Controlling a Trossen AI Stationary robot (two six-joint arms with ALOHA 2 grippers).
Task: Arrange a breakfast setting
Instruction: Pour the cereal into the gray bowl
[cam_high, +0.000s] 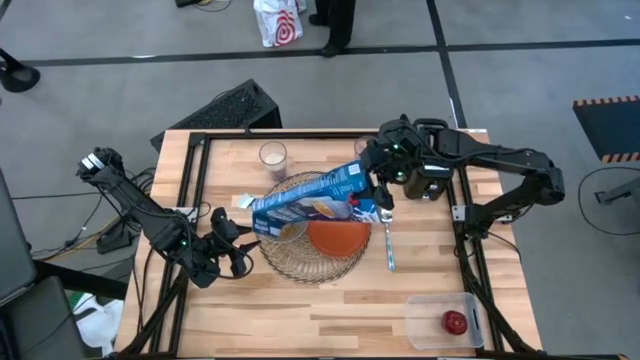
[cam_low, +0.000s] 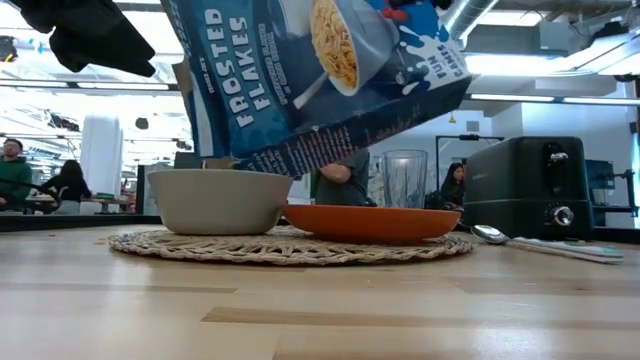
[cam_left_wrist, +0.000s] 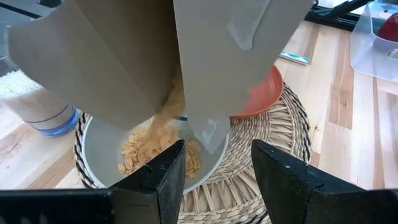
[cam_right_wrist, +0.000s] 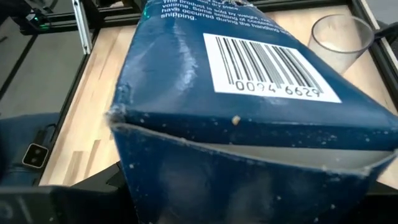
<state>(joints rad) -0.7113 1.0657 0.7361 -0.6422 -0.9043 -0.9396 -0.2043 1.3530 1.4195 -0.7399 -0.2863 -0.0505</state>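
Note:
My right gripper (cam_high: 376, 192) is shut on the blue-white cereal box (cam_high: 310, 198). The box is tipped over the round woven straw mat (cam_high: 318, 262), with its open end (cam_left_wrist: 186, 93) down over the grey bowl (cam_left_wrist: 99, 155). Flakes (cam_left_wrist: 158, 146) lie in the bowl under the opening. The orange plate (cam_high: 335, 238) rests on the mat beside the bowl. My left gripper (cam_left_wrist: 217, 174) is open and empty at the mat's left edge, close to the bowl. The metal spoon (cam_high: 388, 242) lies on the table right of the mat. A clear glass (cam_high: 272, 155) stands at the far side. The bread is out of view. My right gripper holds the cereal box by its closed bottom end (cam_high: 362, 178), coming from the table's right side. The box itself hides the fingers in the right wrist view. The box is lifted clear and slants down toward the left, its open end over the bowl.
A clear plastic tub (cam_high: 425, 318) holding the red apple (cam_high: 455, 322) stands at the near right corner. The black toaster (cam_low: 540, 185) stands behind the spoon in the low view. A clear jar of white stuff (cam_left_wrist: 34, 102) stands left of the bowl. People show in the room beyond.

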